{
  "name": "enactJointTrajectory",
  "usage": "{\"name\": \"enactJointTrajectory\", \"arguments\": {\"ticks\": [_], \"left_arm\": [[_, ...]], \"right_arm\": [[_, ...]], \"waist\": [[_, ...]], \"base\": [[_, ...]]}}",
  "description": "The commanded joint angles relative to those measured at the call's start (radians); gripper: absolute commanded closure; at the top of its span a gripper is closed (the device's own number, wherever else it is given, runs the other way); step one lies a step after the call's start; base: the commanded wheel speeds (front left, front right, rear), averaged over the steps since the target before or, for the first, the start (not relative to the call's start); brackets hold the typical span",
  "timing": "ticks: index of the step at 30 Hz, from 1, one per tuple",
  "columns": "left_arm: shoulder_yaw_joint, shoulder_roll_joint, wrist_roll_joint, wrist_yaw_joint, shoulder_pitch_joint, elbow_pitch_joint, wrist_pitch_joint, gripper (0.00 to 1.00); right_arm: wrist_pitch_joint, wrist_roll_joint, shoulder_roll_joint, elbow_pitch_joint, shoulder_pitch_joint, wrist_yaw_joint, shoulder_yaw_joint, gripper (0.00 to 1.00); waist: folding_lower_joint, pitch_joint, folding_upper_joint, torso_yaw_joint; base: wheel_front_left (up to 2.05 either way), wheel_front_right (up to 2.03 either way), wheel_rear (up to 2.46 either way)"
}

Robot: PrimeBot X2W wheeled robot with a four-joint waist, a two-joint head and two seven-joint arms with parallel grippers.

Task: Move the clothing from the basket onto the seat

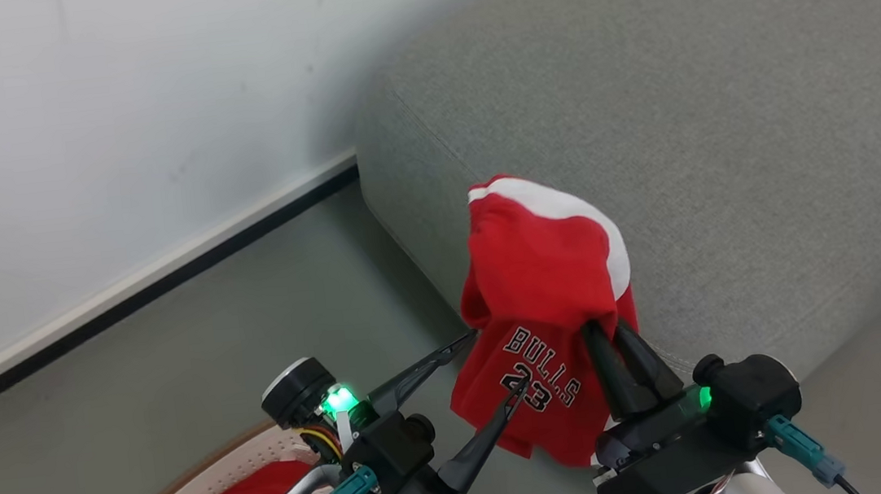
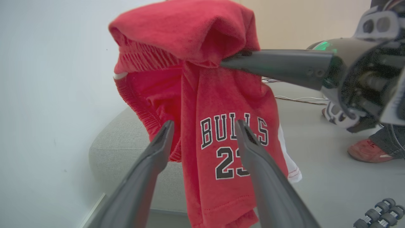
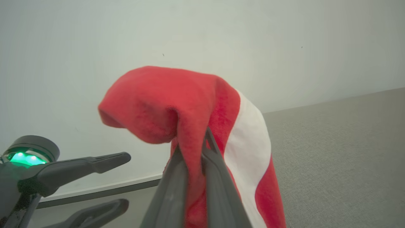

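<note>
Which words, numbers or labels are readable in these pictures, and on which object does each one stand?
"BULLS": dark print on the hanging red sports garment with white panels.
"23": directly below it on the same garment, partly hidden by a finger of the left gripper.
Nothing else is readable.

Soft, even indoor light fills all three views, bright, with soft-edged shadows. In the head view the white wall (image 1: 107,110) grades into a broad, blurry grey shadow where it meets the grey sofa (image 1: 723,127), and the floor (image 1: 175,373) darkens beside the sofa's corner. Small green lamps (image 1: 340,401) glow on the bodies of the left gripper (image 1: 496,362) and the right gripper (image 1: 604,326). In the left wrist view the jersey (image 2: 221,142) and its dark lettering are sharp, while the near fingers (image 2: 142,183) look soft and stretched by the wide lens. In the right wrist view the jersey is slightly blurred.
</note>
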State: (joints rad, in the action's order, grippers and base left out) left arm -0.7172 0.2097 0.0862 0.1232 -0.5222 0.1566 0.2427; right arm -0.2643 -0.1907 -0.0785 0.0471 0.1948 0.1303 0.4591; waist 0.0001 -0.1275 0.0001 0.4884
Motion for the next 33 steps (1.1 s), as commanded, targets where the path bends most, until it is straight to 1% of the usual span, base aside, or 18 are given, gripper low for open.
{"name": "enactJointTrajectory", "arguments": {"ticks": [1, 13, 20, 26, 30, 33], "left_arm": [[-0.013, 0.005, 0.01, 0.003, -0.022, 0.003, -0.001, 0.0], [-0.092, 0.004, 0.044, 0.006, -0.099, 0.043, 0.011, 0.0], [-0.123, 0.013, 0.059, 0.007, -0.131, 0.056, 0.013, 0.0], [-0.139, 0.038, 0.057, 0.007, -0.165, 0.043, -0.013, 0.0], [-0.159, 0.071, 0.06, 0.007, -0.195, 0.023, -0.042, 0.0], [-0.167, 0.097, 0.057, 0.007, -0.225, 0.005, -0.058, 0.0]], "right_arm": [[-0.001, 0.01, 0.008, -0.009, -0.001, 0.001, -0.014, 1.0], [-0.001, 0.033, 0.025, -0.05, -0.034, 0.001, -0.09, 1.0], [-0.001, 0.008, 0.029, -0.072, -0.03, 0.001, -0.115, 1.0], [-0.001, -0.029, 0.029, -0.088, 0.054, 0.001, -0.159, 1.0], [-0.001, -0.037, 0.029, -0.107, 0.165, 0.001, -0.223, 1.0], [-0.001, -0.017, 0.03, -0.117, 0.27, 0.001, -0.279, 1.0]], "waist": [[-0.0001, -0.049, -0.0001, 0.045], [-0.0001, -0.089, -0.0001, 0.061], [-0.0001, -0.129, -0.0001, 0.064], [-0.0001, -0.221, -0.0001, 0.065], [-0.0001, -0.309, -0.0001, 0.06], [-0.0001, -0.37, -0.0001, 0.056]], "base": [[0.0, 0.0, 0.0], [0.0, 0.0, 0.0], [0.0, 0.0, 0.0], [0.0, 0.0, 0.0], [0.0, 0.0, 0.0], [0.0, 0.0, 0.0]]}}
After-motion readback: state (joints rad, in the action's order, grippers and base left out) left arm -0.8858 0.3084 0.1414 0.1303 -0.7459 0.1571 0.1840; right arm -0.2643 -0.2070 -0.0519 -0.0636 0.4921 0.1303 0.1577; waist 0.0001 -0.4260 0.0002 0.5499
